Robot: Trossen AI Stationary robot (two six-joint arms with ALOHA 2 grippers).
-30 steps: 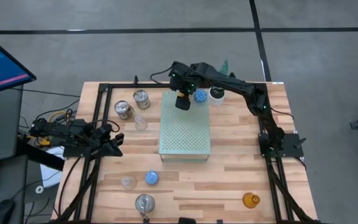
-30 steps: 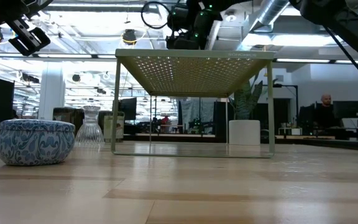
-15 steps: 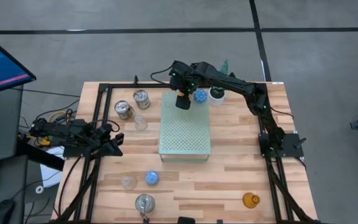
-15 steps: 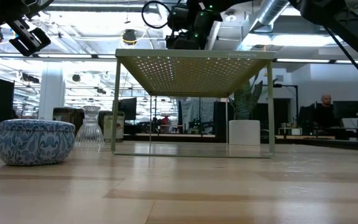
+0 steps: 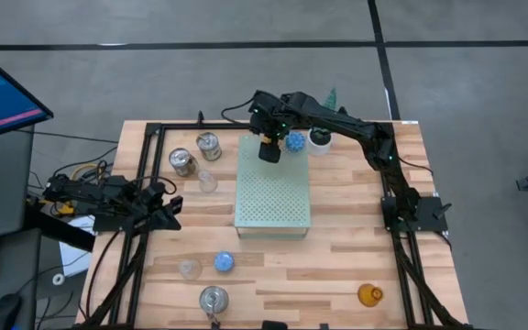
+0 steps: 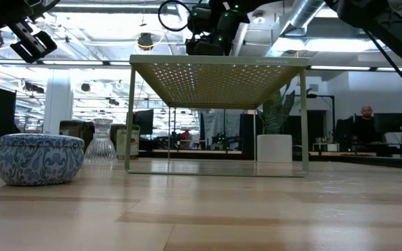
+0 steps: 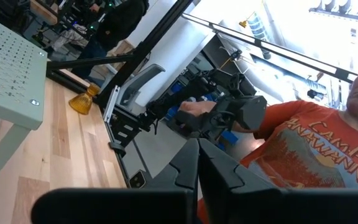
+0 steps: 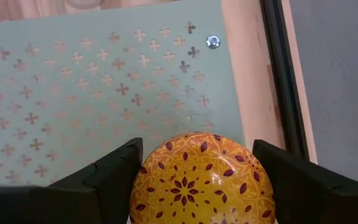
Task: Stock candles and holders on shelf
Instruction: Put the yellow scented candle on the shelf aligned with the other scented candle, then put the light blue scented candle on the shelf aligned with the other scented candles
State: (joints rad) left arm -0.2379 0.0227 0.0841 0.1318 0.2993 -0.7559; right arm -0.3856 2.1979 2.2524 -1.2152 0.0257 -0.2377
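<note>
My right gripper (image 5: 269, 147) is over the far end of the mint-green perforated shelf (image 5: 273, 197), shut on a round orange candle (image 8: 201, 180) with a patterned domed top. The gripper hides this candle in the high view. A blue candle (image 5: 294, 142) sits at the shelf's far right corner. Another blue candle (image 5: 224, 262) lies on the table near the front. My left gripper (image 5: 168, 213) waits shut and empty at the table's left side; its fingers show closed in the left wrist view (image 7: 197, 165). My right gripper pinches the orange candle by its two opposite sides (image 8: 143, 177) between its two fingers (image 8: 114, 168). The fingers point down from above. The candle sits upright, top up, close over the shelf top (image 8: 73, 93); whether its base touches the shelf I cannot tell.
Two silver tins (image 5: 209, 144) (image 5: 183, 162) and a clear glass (image 5: 208, 181) stand left of the shelf. A clear glass (image 5: 189, 268), a silver tin (image 5: 214, 298) and an amber cup (image 5: 368, 294) stand near the front. A white-potted plant (image 5: 320, 137) is at the far edge.
</note>
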